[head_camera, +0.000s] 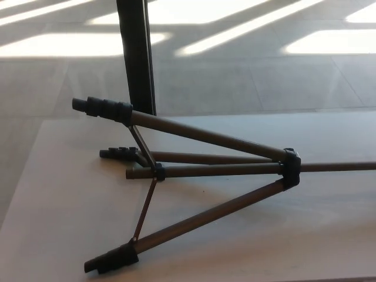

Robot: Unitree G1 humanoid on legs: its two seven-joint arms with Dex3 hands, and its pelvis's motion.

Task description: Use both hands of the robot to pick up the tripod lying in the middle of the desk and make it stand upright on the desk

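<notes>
The tripod [205, 170] lies on its side across the pale desk [64, 194], legs spread toward the left. One leg rises to an upper foot [101, 107], another runs to a lower foot [110, 258] near the front edge, and a third foot [120, 154] rests on the desk between them. Thin braces meet at a collar [158, 171] on the centre column. The black hub [290, 167] joins the legs at the right, and the column continues off the right edge. Neither robot hand shows.
A dark vertical post [136, 56] stands behind the desk's far edge, just above the tripod's upper leg. Beyond lies a tiled floor [264, 64] with bright sunlight patches. The desk's left edge runs diagonally at the left.
</notes>
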